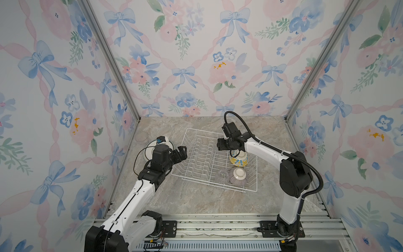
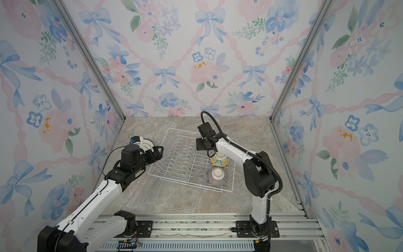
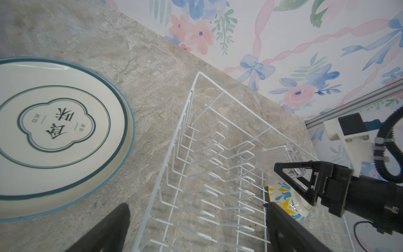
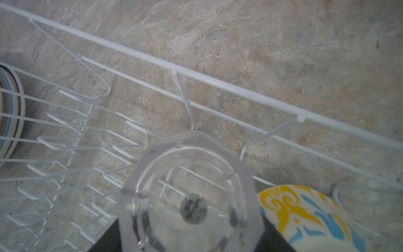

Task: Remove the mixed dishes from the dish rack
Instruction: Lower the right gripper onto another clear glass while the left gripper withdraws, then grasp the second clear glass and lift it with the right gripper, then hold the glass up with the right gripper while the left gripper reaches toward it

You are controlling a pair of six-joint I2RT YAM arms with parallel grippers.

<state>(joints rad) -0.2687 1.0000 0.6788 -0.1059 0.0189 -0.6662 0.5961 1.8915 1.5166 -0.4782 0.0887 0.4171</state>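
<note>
The white wire dish rack [image 1: 200, 157] [image 2: 181, 157] lies mid-table. Inside it at the right are a yellow-blue floral bowl [image 1: 238, 159] [image 2: 219, 160], an upturned grey-striped bowl [image 1: 239, 176] [image 2: 217, 176] and a clear glass [image 1: 222, 176] [image 2: 200, 175]. My right gripper [image 1: 220, 144] [image 4: 189, 235] is shut on another clear glass [image 4: 189, 185] [image 3: 281, 157], over the rack's far right part, beside the floral bowl [image 4: 305, 213]. My left gripper [image 1: 182, 152] [image 3: 196, 235] hangs open and empty over the rack's left edge. White plates [image 3: 54, 135] [image 1: 149, 150] with dark rims are stacked left of the rack.
A clear glass [image 1: 141, 137] [image 2: 123, 136] stands on the marble table near the left wall, behind the plates. Floral walls close the table on three sides. An aluminium rail [image 1: 218, 224] with both arm bases runs along the front.
</note>
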